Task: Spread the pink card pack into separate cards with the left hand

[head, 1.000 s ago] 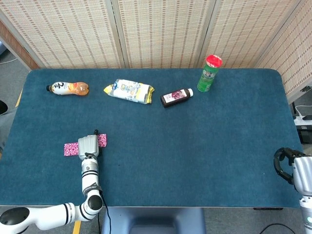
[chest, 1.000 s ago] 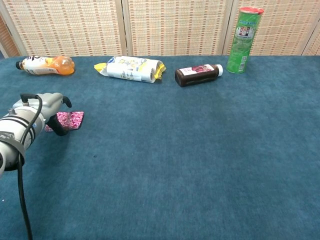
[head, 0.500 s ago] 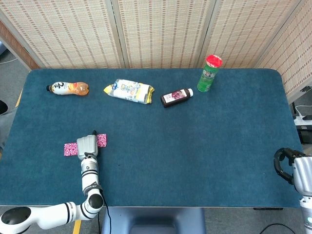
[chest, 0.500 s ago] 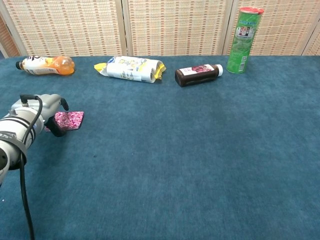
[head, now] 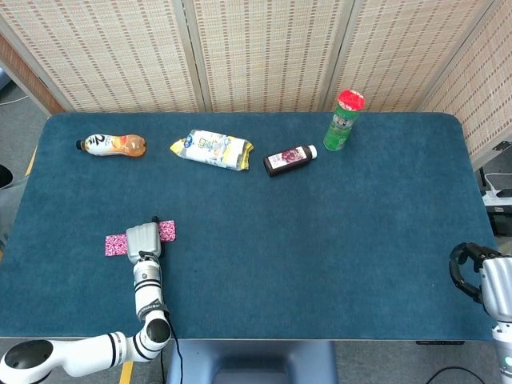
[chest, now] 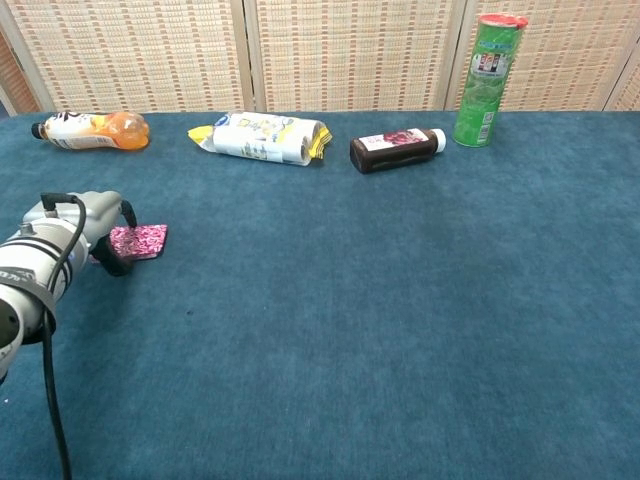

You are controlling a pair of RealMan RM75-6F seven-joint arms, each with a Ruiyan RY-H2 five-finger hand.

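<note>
Slightly lower and nearer the counter's front-left is where the left robot hand (head: 143,238) is now seen vs. 1 s ago; in the chest view slightly more of the pink cards shows to its right than before. Nothing else has shifted.

Left robot hand (chest: 82,222) is laid over the middle of the pink card pack (head: 166,231), fingers pressed down on it. Pink is seen on both sides of the hand in the head view: 1 patch at its left, 1 at its right. How many separate cards are there can't be told, since the middle is hidden by the hand. In the chest view only the right patch (chest: 139,240) is visible, flat on the counter (head: 320,240), w/ dark fingertips touching its near-left edge.

Right robot hand (head: 480,280) is seen at the head view's right edge, off the counter's front-right corner, fingers curled in, nothing held. It is not shown in the chest view.

Along the far side of the counter, 4 items are counted, left to right: 1 orange drink bottle (head: 112,145) lying on its side, 1 white-and-yellow snack bag (head: 211,150) lying flat, 1 dark bottle (head: 290,160) w/ white cap on its side, 1 green can (head: 344,121) w/ red lid standing upright. All 4 are well apart from the cards.
</note>
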